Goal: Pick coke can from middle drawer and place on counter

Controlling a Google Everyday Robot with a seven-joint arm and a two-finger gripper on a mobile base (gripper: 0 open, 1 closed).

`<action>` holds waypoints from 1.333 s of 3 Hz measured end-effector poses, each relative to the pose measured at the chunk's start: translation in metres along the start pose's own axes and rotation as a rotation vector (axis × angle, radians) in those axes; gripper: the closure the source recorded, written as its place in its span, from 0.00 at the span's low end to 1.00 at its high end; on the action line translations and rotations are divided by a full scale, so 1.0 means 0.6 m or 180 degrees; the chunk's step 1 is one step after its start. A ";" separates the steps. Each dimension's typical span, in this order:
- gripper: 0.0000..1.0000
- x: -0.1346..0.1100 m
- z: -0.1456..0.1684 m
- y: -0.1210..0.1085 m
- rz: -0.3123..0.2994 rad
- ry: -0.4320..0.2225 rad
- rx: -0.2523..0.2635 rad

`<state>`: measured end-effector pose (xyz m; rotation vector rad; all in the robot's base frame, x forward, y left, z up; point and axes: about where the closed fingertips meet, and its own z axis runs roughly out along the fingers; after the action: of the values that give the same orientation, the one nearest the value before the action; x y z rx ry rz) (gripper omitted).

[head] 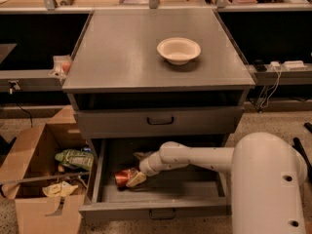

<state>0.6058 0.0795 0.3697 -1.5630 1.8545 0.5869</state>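
Camera view, looking down on a grey cabinet: reaches in from the right with a white arm (195, 157), low into the open middle drawer (165, 195), and sets the gripper (135, 178) on the drawer floor, touching the coke can (122, 177). Finds the can on its side toward the left of the drawer, near the left wall, its red body partly covered by the gripper's pale tip. Cannot tell from this angle whether the gripper is closed on the can or only resting against it.

Looks light and thin-walled, so probably easy to dent under a hard squeeze. Being smooth metal and lying on its side, seems apt to roll or slip out of a loose hold. Calls, by that judgement, for a hold across the middle of the round body with moderate pressure, not at the end rims. Calls next for a lift clear of the low drawer wall and of the closed drawer front (161, 122) just above, before any swing up to the counter (122, 52).

Shows a white bowl (178, 49) just right of the counter's centre. Also shows a cardboard box (29, 155) on the floor at left, holding a green bag (74, 158), well apart from the can.
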 end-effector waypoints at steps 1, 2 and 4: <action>0.41 -0.006 0.012 0.009 -0.0003 0.0027 -0.0055; 0.65 -0.045 0.006 0.025 -0.0019 0.0010 -0.0066; 1.00 -0.166 -0.153 0.131 -0.0415 -0.0574 0.0139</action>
<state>0.5211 0.1007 0.5001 -1.5360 1.6089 0.6028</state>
